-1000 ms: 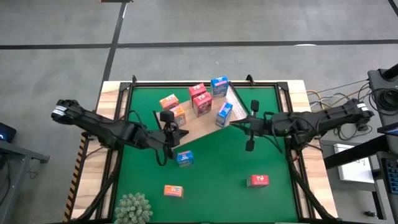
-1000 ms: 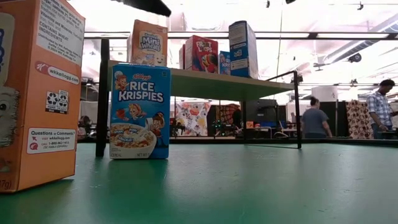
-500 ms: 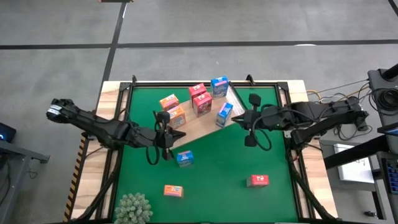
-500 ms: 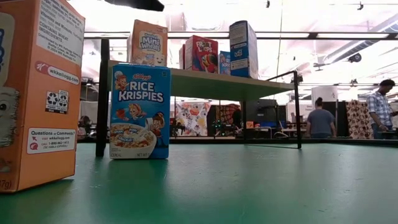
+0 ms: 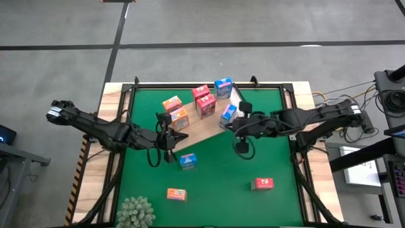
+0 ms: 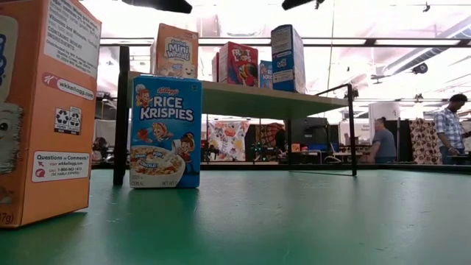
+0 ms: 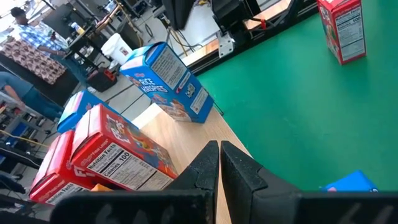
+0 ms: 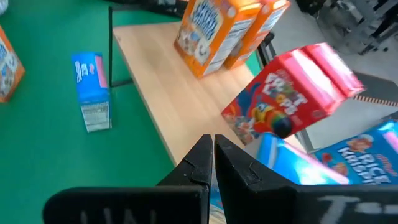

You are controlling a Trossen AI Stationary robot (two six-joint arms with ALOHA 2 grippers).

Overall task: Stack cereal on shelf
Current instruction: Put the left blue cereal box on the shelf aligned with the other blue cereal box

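Note:
The shelf (image 5: 201,126) is a light-wood board raised on thin dark legs over the green mat. On it stand two orange boxes (image 5: 175,109), two pink-red boxes (image 5: 203,99) and two blue boxes (image 5: 225,101). On the mat stand a blue box (image 5: 188,161), an orange box (image 5: 176,194) and a pink-red box (image 5: 262,183). My left gripper (image 5: 181,137) is shut and empty over the shelf's near edge (image 7: 219,155). My right gripper (image 5: 226,125) is shut and empty (image 8: 209,149), in the air beside the near blue box (image 5: 228,115) on the shelf.
A fuzzy green plant (image 5: 136,212) stands at the mat's near left corner. In the low view an orange box (image 6: 44,110) is close to the camera and a blue box (image 6: 165,132) stands before the shelf's leg (image 6: 121,114). People stand in the room behind.
My right gripper has gone a little toward the table's left edge, still beside the near blue box on the shelf. My left gripper has drawn back a little toward the table's left edge. No box has moved.

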